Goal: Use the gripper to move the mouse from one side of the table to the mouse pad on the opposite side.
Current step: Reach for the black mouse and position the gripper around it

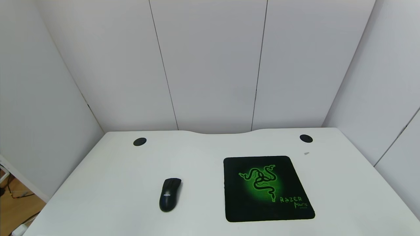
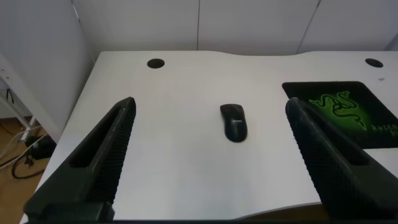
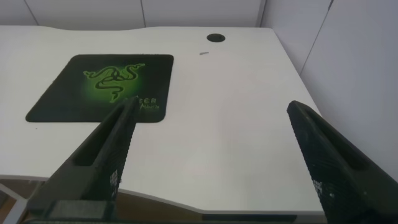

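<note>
The mouse [image 1: 170, 194] lies flat on the white table [image 1: 108, 170], to the left of the mouse pad [image 1: 267, 188] and well apart from it, with bare table between them. Its narrow end points away from the robot, and a small white logo shows on its back. Nothing touches it. The mouse pad lies flat too, and its surface with the green snake logo carries no object on it.

Behind the mouse pad, near the back edge of the table, there are two round black grommets: one [image 1: 139, 142] far to the left of the pad, one [image 1: 305, 138] just behind its right back corner. A small grey mark [image 1: 306, 153] lies between that right grommet and the pad.

The left gripper [image 2: 208, 165] hangs above the near edge of the table, on the mouse's side of the pad; its two dark fingers [image 2: 93, 165] stand wide apart and hold nothing. The right gripper [image 3: 211, 168] hangs over the near edge on the other side of the pad, also with fingers [image 3: 93, 165] spread wide and holding nothing.
</note>
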Robot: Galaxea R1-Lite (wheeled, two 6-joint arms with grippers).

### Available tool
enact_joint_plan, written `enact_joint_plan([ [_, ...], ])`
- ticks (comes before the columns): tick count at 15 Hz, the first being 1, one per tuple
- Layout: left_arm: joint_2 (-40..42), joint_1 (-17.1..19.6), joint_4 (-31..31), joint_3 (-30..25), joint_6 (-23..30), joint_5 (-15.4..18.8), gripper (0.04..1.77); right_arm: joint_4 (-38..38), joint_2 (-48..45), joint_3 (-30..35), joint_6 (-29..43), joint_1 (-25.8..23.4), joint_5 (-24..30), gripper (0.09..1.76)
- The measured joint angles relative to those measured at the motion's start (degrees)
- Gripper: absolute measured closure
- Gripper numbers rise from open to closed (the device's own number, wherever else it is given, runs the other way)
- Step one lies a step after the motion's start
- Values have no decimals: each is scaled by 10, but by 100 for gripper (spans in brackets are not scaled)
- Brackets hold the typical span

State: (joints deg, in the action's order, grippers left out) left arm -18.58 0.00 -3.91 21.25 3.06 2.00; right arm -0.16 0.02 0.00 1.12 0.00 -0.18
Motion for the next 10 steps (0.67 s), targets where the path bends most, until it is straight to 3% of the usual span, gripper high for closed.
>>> enact_joint_plan([
  [6, -199, 0, -7, 96, 4, 0, 9, 0, 0, 0, 0, 0, 0, 14],
  [10, -310, 0, -124, 183, 23, 3, 9, 0, 0, 0, 0, 0, 0, 14],
])
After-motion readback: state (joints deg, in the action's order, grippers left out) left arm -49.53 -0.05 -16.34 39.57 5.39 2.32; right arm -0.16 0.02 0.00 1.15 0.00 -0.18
